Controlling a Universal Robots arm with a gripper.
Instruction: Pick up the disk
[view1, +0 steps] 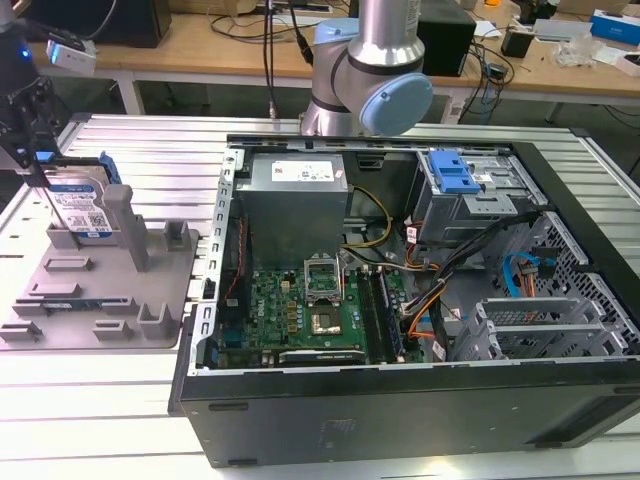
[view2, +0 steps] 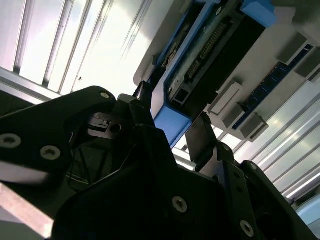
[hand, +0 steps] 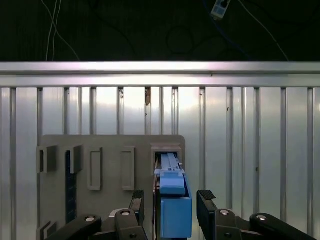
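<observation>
Nearest in the exterior view, along the bottom of the frame, runs the slatted metal table (view1: 80, 430). On it the open computer case (view1: 400, 425) fills the centre and right. Its board (view1: 300, 310) lies flat inside, with the grey power supply (view1: 295, 190) behind that and the blue-latched cage (view1: 455, 178) toward the upper right. At the left of the frame, beside the case, sits the grey tray (view1: 110, 300) with its posts and slots. The disk (view1: 85, 208) stands on edge in a slot at the tray's far end, in the upper left of the frame, its label facing the camera and blue rails along its edges. The gripper (view1: 35, 160) hangs right over it, one thin finger reaching down by the disk's left edge. In the first wrist view the gripper (hand: 171, 195) is spread, its fingers (hand: 206, 202) standing on either side of the disk (hand: 175, 212) with a slim gap on each side, so nothing is grasped; the tray (hand: 110, 155) lies beyond. In the second wrist view the gripper (view2: 172, 107) likewise straddles the disk (view2: 200, 65), the blue rail between the two tips. At the top centre of the exterior view rises the arm (view1: 375, 70), and farthest back are wooden benches (view1: 200, 55) with cables.
</observation>
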